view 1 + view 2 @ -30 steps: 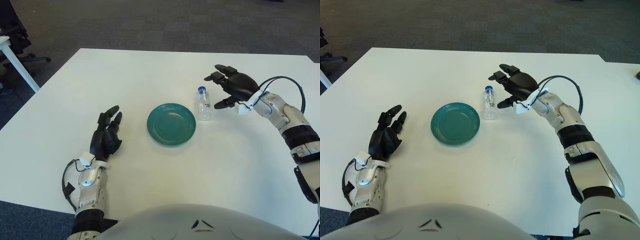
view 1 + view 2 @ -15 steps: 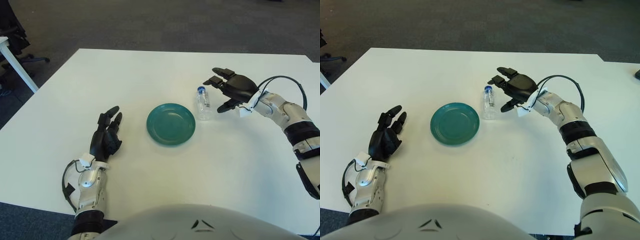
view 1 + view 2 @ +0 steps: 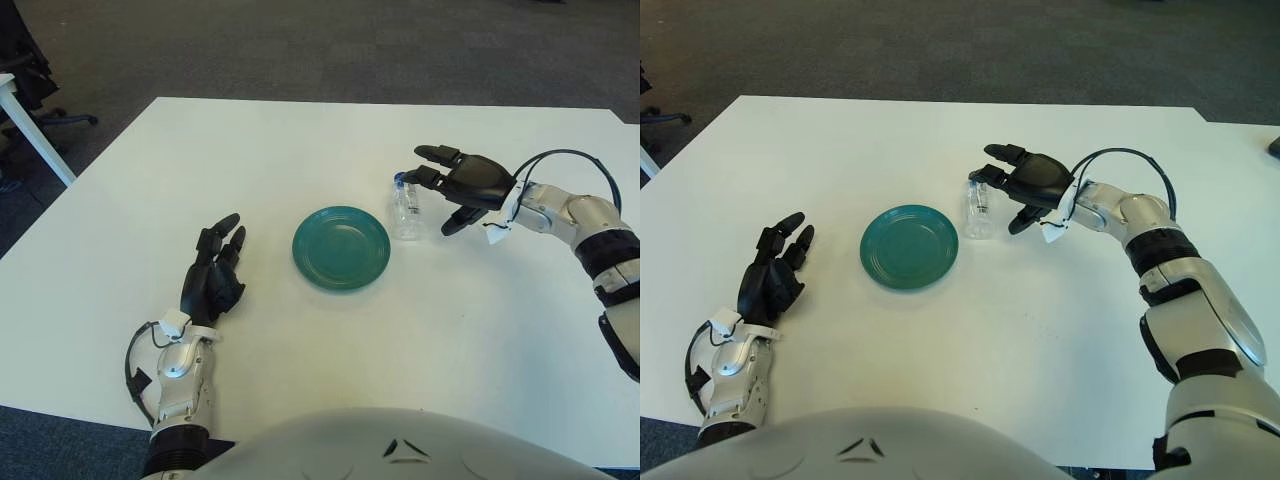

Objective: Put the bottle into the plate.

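While the white table (image 3: 300, 140) runs off frame at the right, the round teal plate (image 3: 341, 247) sits mid-table. Right hand (image 3: 462, 183), fingers spread wide, partly hides the cap of the clear bottle lying on its side just right of the plate. Left hand (image 3: 212, 275), fingers relaxed, holds nothing.
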`<state>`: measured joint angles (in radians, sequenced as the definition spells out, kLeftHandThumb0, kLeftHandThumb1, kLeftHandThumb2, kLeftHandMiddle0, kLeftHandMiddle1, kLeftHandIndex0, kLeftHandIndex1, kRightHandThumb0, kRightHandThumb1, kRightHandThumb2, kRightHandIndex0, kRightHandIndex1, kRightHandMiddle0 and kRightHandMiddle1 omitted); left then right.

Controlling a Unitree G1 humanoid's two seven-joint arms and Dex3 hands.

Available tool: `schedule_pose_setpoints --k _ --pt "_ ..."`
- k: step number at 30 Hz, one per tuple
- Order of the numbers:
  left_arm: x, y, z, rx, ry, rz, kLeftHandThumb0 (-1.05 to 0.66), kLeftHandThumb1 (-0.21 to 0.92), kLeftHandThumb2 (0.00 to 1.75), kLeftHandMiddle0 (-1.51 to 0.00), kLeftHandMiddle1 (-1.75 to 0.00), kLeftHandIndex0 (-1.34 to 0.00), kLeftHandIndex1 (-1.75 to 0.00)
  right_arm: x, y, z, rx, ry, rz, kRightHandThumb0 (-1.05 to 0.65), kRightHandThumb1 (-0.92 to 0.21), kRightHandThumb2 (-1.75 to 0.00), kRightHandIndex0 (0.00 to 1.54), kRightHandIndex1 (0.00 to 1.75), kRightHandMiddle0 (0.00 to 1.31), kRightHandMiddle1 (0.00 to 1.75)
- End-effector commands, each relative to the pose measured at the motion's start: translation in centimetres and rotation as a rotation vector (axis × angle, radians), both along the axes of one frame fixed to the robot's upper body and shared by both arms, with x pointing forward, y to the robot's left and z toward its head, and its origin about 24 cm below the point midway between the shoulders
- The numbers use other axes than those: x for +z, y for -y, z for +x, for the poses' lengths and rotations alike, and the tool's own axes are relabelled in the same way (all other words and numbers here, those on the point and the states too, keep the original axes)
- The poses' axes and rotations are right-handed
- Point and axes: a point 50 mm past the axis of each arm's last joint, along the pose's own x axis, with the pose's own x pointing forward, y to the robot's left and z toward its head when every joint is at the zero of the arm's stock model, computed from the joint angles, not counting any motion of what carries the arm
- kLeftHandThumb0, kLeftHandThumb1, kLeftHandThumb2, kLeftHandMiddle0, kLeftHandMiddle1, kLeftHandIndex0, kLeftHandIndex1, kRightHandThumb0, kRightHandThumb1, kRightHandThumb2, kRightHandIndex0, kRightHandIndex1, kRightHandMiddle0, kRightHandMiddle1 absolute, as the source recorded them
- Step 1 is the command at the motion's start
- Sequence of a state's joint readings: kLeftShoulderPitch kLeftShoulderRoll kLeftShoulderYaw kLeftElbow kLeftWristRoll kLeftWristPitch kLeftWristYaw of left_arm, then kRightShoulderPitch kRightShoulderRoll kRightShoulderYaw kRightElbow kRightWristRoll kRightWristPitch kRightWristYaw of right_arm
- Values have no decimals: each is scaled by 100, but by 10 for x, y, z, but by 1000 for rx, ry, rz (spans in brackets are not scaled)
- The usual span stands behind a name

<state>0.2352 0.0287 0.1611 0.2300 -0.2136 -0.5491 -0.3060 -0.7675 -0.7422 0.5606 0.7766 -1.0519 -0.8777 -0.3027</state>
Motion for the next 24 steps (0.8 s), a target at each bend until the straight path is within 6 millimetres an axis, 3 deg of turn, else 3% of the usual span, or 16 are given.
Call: schedule_pose_setpoints --k 1,24 --pt "-15 4 -15 21 -73 -45 -90 92 97 -29 0 0 -74 5 3 1 34 35 -22 -79 -92 -22 23 1 0 48" --pt "-11 13 -23 18 -69 -47 -90 92 97 -29 0 0 -74 -8 15 -3 148 -25 -110 -80 -92 -32 28 1 0 57"
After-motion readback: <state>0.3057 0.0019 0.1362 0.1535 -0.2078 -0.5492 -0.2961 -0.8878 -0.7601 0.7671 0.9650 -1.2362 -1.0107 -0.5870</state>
